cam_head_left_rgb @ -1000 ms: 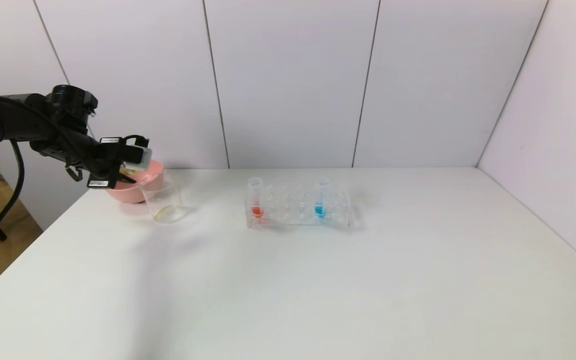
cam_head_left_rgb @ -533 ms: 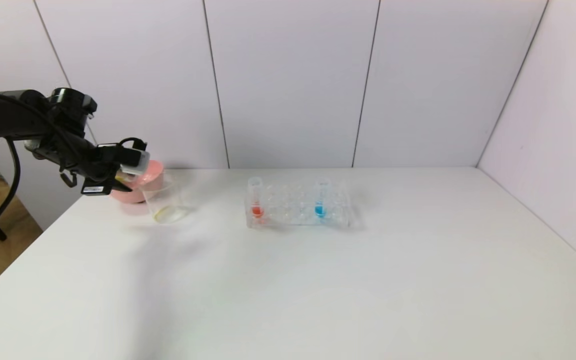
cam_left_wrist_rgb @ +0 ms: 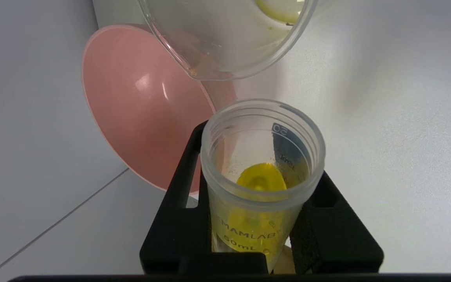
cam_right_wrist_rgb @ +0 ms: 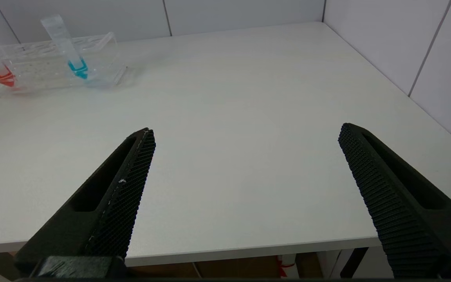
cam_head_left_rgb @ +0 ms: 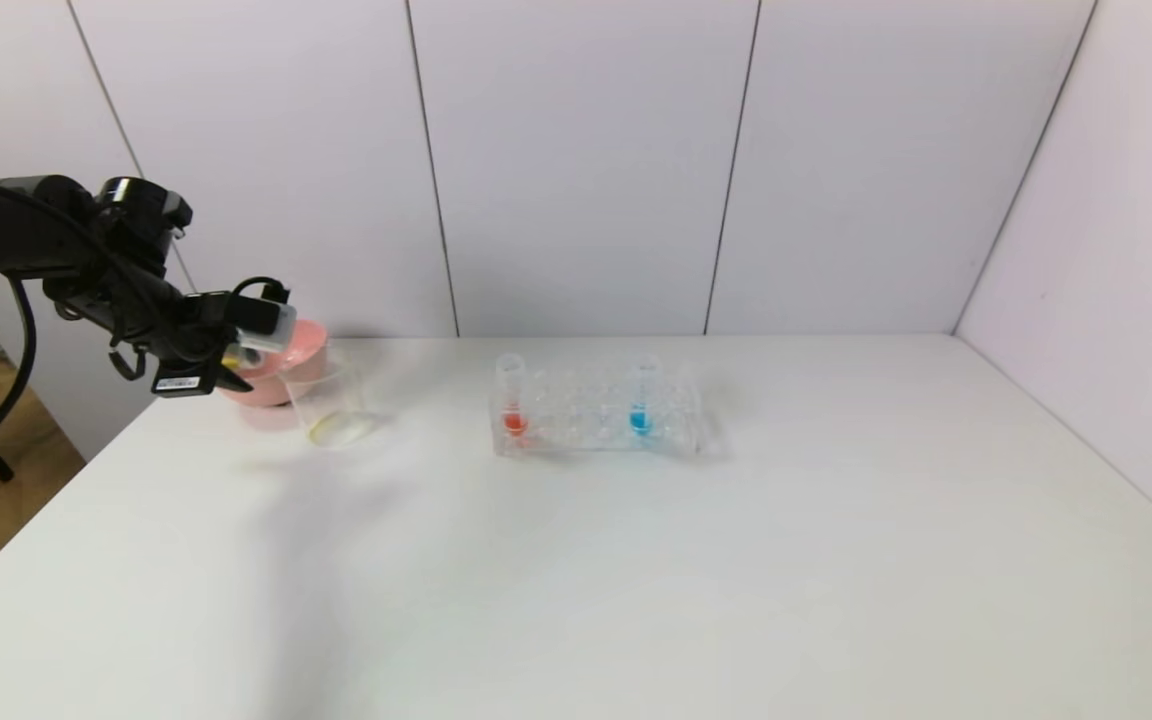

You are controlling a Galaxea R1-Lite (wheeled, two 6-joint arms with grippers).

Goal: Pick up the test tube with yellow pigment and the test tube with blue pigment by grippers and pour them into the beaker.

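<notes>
My left gripper is shut on the test tube with yellow pigment and holds it tilted, mouth towards the beaker, just left of the beaker's rim. In the left wrist view the tube sits between the black fingers, with yellow liquid still inside. The beaker lies ahead of it, with a thin yellow pool at its bottom. The test tube with blue pigment stands in the clear rack, and also shows in the right wrist view. My right gripper is open and empty over the table's near edge.
A pink bowl stands right behind the beaker, close to my left gripper; it also shows in the left wrist view. A red-liquid tube stands at the rack's left end. White walls close the back and right sides.
My left gripper has moved only slightly to the left with the yellow tube, still close to the beaker's rim. Nothing else has moved.
</notes>
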